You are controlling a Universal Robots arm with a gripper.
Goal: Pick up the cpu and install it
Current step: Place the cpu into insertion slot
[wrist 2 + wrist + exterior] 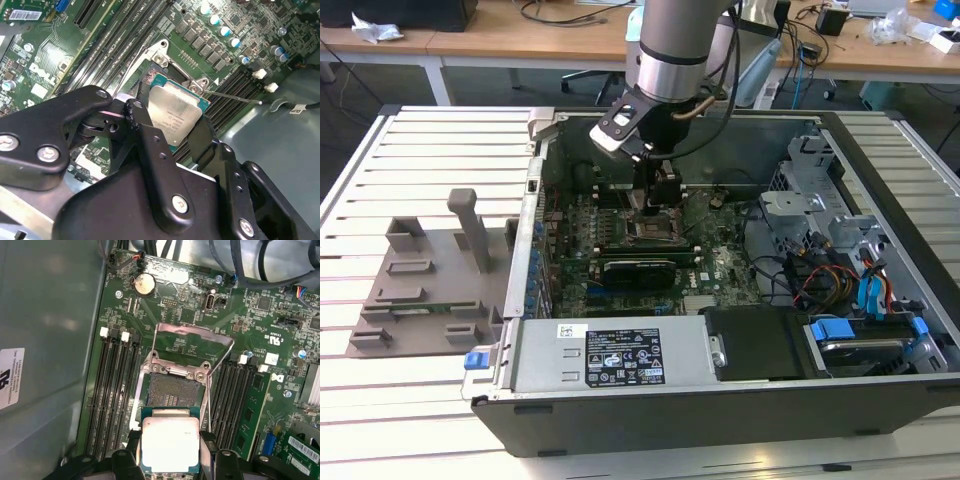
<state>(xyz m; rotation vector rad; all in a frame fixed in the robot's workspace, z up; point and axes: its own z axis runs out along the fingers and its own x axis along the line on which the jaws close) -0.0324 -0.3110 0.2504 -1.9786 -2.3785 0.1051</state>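
The cpu (170, 442), a flat square chip with a silvery top and a green rim, is held by its two side edges, with my gripper (170, 449) shut on it. Black fingers (207, 447) press on either side. It hangs low over the open black socket (172, 390), whose metal load plate (194, 335) is swung up. The second wrist view shows the cpu (175, 112) between the fingers (142, 127), partly over the socket frame (161, 57); I cannot tell whether they touch. In the exterior view the gripper (655, 200) reaches down into the computer case (720, 400) over the motherboard.
Memory slots (112, 390) flank the socket, and a green memory stick (255, 405) stands in one. A thin socket lever (235, 96) sticks out sideways. A card (638, 268), the power supply (610, 350) and a drive cage (860, 260) crowd the case. A grey fixture (430, 290) lies on the exterior view's left.
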